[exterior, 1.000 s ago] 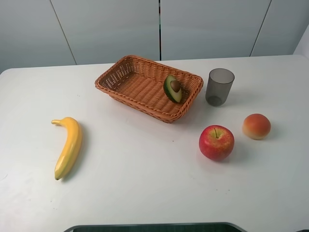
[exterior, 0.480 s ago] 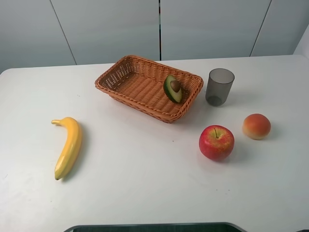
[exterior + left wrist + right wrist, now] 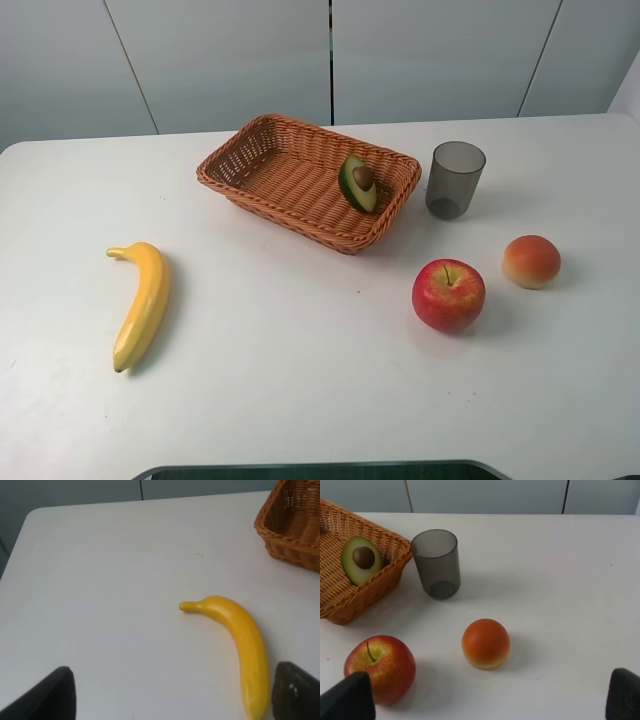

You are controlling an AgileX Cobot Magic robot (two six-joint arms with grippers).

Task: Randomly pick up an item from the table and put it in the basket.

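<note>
The halved avocado [image 3: 358, 182] lies inside the wicker basket [image 3: 262, 158], leaning against its right side, cut face and brown pit showing; it also shows in the right wrist view [image 3: 361, 560] within the basket [image 3: 375, 582]. The basket stands at the back middle of the white table [image 3: 320, 380]. Neither arm appears in the exterior high view. My left gripper [image 3: 172, 692] is open and empty, its fingertips [image 3: 45, 695] spread wide over the table by the banana. My right gripper [image 3: 485, 697] is open and empty, fingertips [image 3: 347, 697] wide apart near the apple.
A yellow banana [image 3: 140, 303] lies at the left, also in the left wrist view [image 3: 240, 647]. A grey translucent cup [image 3: 455, 179] stands right of the basket. A red apple [image 3: 448, 294] and an orange-red round fruit [image 3: 531, 261] sit at the right.
</note>
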